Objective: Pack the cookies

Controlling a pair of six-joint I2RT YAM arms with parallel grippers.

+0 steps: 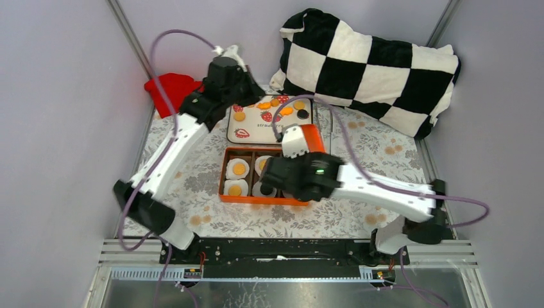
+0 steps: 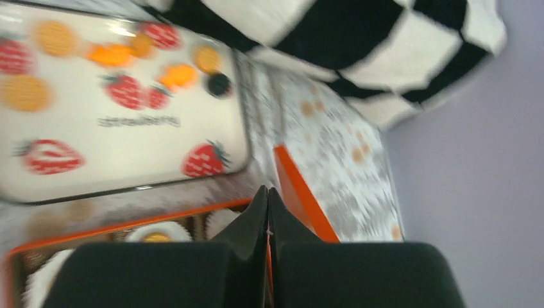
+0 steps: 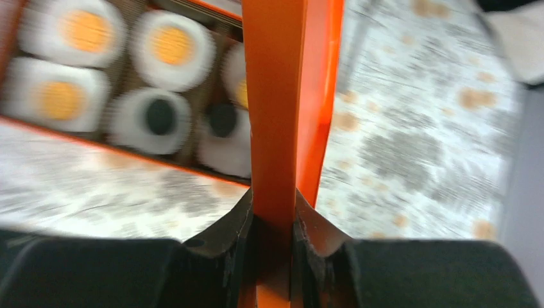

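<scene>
Several loose cookies (image 1: pixel 282 110), orange-yellow discs, fish shapes and a black one, lie at the far end of the white strawberry-print tray (image 1: pixel 256 131); they also show blurred in the left wrist view (image 2: pixel 25 93). The orange box (image 1: pixel 229 194) holds white paper cups with orange cookies (image 3: pixel 172 45) and black cookies (image 3: pixel 160 115). My right gripper (image 3: pixel 274 205) is shut on the orange lid (image 3: pixel 276 96) and holds it on edge at the box's right side (image 1: pixel 314 138). My left gripper (image 2: pixel 267 192) is shut and empty above the tray.
A black-and-white checked pillow (image 1: pixel 365 64) lies at the back right, close behind the tray. A red cloth (image 1: pixel 170 86) sits at the back left by the wall. A floral cloth (image 1: pixel 378 154) covers the table.
</scene>
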